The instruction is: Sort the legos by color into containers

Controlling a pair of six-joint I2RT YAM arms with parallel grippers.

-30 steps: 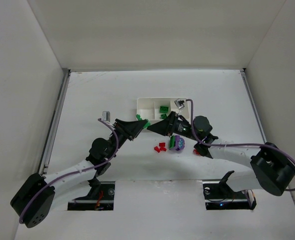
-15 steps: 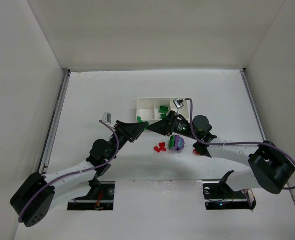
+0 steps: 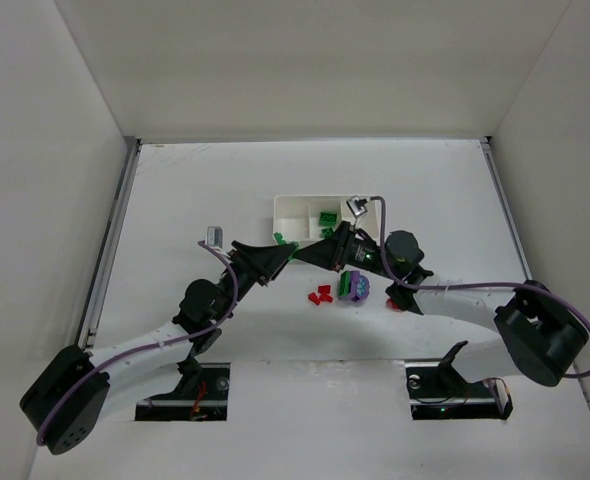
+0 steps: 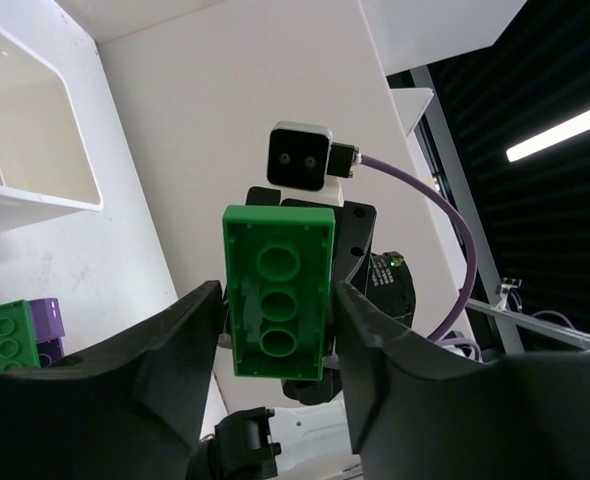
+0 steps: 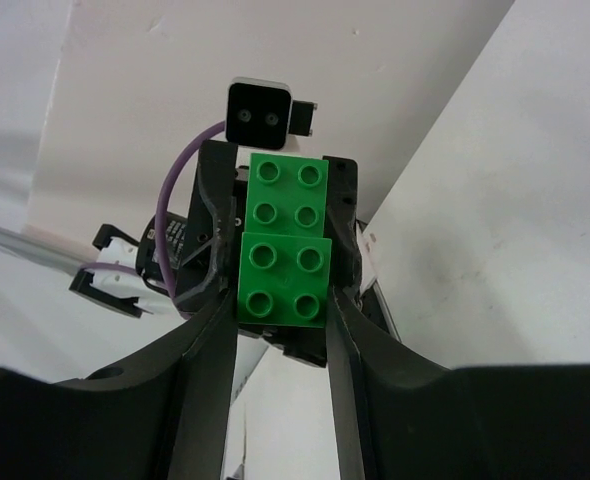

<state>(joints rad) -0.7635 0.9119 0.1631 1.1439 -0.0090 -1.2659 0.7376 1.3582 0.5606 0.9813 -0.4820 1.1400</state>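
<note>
Left gripper (image 3: 285,251): moved a touch toward the right gripper. The wrist camera (image 3: 213,236) behind it now sits slightly lower and further right.
Green brick (image 4: 278,290): carried along between the two sets of tips, a hair toward the left gripper's wrist.
Right arm (image 3: 535,340): the big joint far behind the right gripper (image 3: 307,254) swung a little left, toward that gripper.
Timing: nearly all of this came in the first half second.
</note>
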